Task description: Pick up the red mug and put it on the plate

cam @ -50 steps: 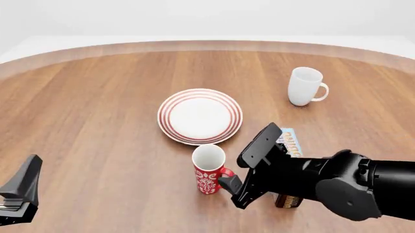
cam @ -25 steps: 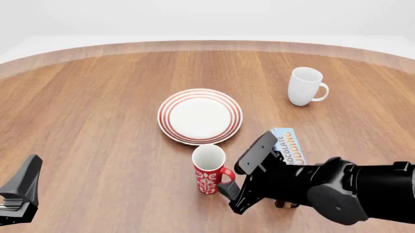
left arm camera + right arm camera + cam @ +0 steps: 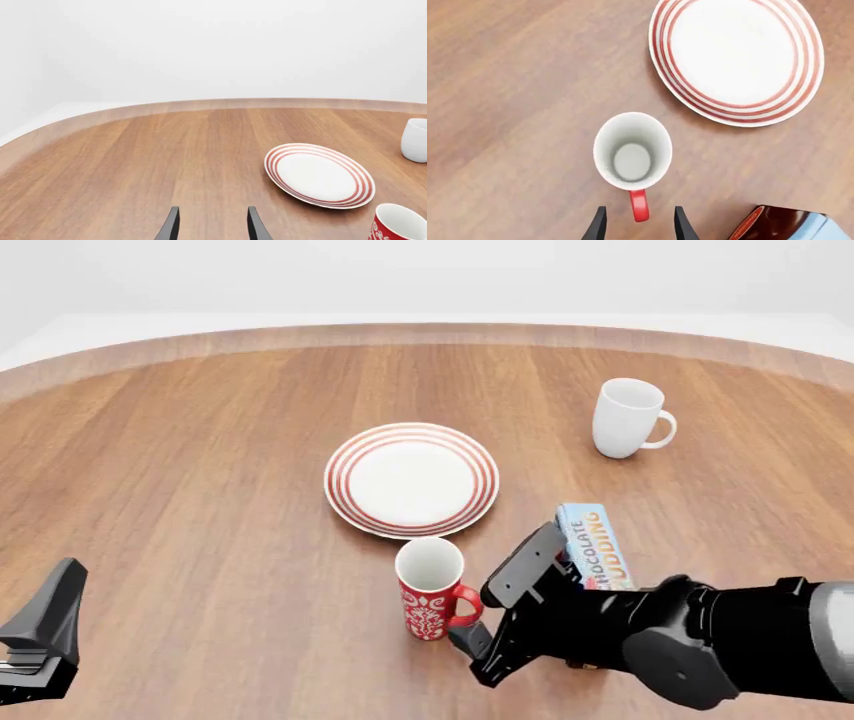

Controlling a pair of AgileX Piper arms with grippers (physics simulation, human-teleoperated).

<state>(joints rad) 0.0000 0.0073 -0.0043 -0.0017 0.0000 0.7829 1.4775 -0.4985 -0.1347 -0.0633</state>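
The red mug (image 3: 429, 597) stands upright on the table, just in front of the plate (image 3: 340, 480), with its handle pointing right. My right gripper (image 3: 495, 597) is open and low beside the mug. In the right wrist view the mug (image 3: 632, 150) is seen from above, and its red handle (image 3: 639, 205) lies between the open gripper's (image 3: 638, 227) two fingertips, untouched. The plate (image 3: 657, 46) is bare. My left gripper (image 3: 43, 638) is open and empty at the front left. Its wrist view shows its gripper (image 3: 212, 227), the plate (image 3: 270, 165) and the mug (image 3: 398, 226).
A plain white mug (image 3: 627, 418) stands at the far right, also in the left wrist view (image 3: 416, 140). A blue chocolate pudding box (image 3: 594, 543) lies right of the red mug, partly under my right arm, and shows in the right wrist view (image 3: 784, 225).
My right gripper has sunk lower and drawn slightly back, uncovering more of the pudding box. The red mug, plate and left arm have not moved.
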